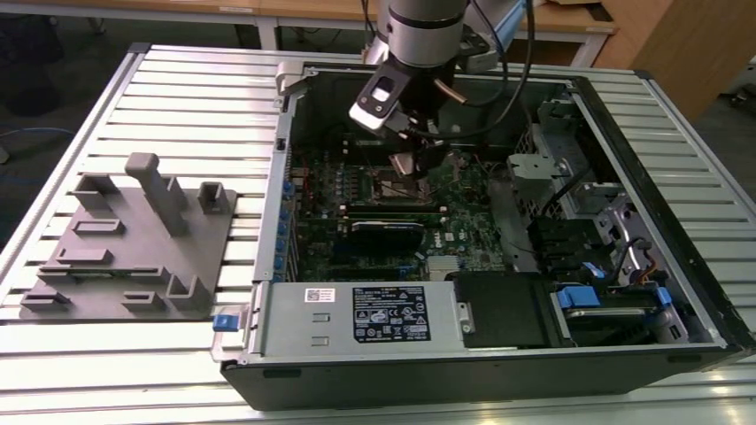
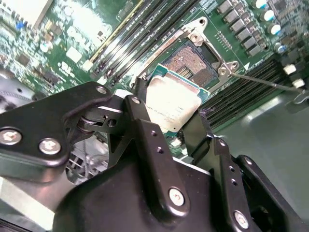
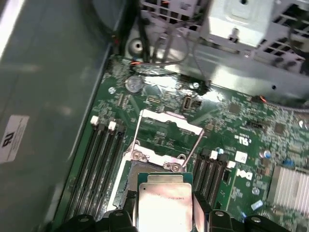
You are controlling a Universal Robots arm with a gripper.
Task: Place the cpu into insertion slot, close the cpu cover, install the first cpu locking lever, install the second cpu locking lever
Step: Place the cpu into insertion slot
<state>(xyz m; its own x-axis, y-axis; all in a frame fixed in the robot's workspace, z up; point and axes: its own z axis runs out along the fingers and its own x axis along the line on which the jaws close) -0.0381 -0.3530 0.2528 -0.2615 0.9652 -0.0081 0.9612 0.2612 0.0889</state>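
Observation:
My gripper is shut on the cpu, a flat square chip with a silver-grey top clamped by two opposite edges between black fingers. In the exterior view the chip hangs a little above the insertion slot on the green motherboard. In the second wrist view the insertion slot lies bare just past the chip, its dark centre uncovered. In the first wrist view the cpu hides much of the socket, and the cpu cover stands swung open behind it. A thin locking lever sticks out free beside the socket.
The open computer case lies on a slatted metal table. Long black memory slots flank the socket. A drive cage and power supply border the board. A grey fixture plate sits at the exterior view's left.

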